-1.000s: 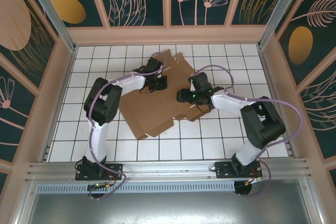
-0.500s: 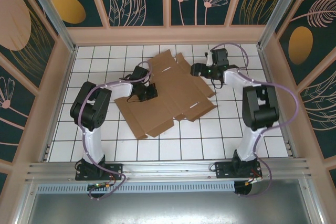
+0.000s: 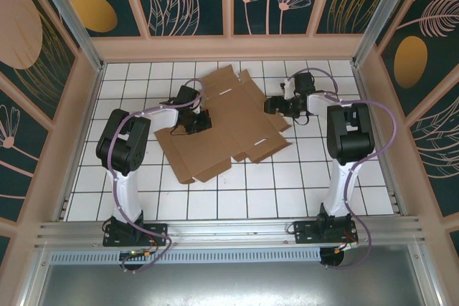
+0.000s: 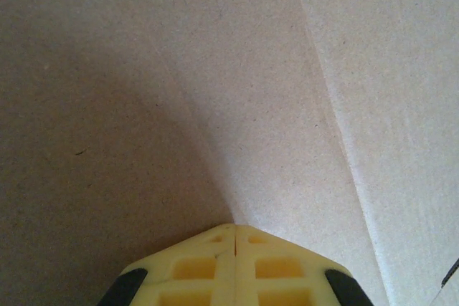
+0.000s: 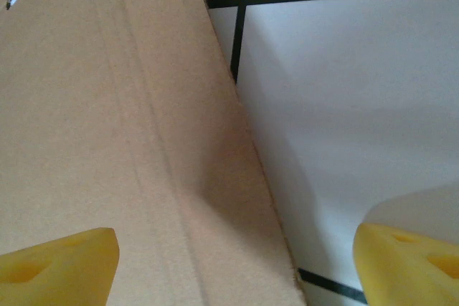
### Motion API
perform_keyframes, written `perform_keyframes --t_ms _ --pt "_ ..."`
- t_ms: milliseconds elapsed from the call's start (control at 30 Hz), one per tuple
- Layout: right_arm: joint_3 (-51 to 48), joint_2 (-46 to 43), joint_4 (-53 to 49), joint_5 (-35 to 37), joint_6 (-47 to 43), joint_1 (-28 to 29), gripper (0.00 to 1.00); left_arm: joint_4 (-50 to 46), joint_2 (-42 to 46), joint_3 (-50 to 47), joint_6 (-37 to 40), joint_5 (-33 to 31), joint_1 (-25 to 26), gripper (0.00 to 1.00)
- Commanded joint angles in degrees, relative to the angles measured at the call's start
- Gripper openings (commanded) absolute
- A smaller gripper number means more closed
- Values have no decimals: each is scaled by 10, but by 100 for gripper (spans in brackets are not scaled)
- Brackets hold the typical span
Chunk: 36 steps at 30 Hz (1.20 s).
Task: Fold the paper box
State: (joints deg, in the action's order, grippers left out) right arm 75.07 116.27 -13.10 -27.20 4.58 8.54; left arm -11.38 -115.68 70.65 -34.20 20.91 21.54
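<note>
Brown cardboard, matte and fibrous: the paper box lies unfolded and flat toward the rear of the white-tiled tabletop, with flaps, creases and small slits showing. On its left part, the yellow left fingers are clenched together, tips at the sheet's surface. The right fingers stand released, straddling the sheet's right edge.

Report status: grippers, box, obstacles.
Left gripper shut, over box. Right gripper open, astride its edge. Box flat, unfolded. No obstacle seen.
</note>
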Motion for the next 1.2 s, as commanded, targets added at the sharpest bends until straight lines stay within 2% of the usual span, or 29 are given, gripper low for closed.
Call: perform_keyframes --t_ms 0,400,600,767,900,1000,1167 --pt "-22 11 -2 -49 4 5 83 -55 -41 -13 24 -64 -12 0" --pt "-85 9 33 -129 31 -2 72 -48 -46 -16 26 -61 -20 0" --pt "-114 -10 62 -126 46 -8 71 -46 -46 -17 27 -62 -21 0" --pt "-161 -51 111 -80 62 -19 69 -44 -48 -17 26 -61 -22 0" --pt "-176 -57 132 -103 76 -28 67 -44 -51 -16 25 -61 -24 0" --pt "-170 -49 131 -125 75 -28 64 -44 -51 -17 26 -62 -25 0" --pt "-171 -46 143 -154 78 -25 53 -41 -50 -17 26 -60 -25 0"
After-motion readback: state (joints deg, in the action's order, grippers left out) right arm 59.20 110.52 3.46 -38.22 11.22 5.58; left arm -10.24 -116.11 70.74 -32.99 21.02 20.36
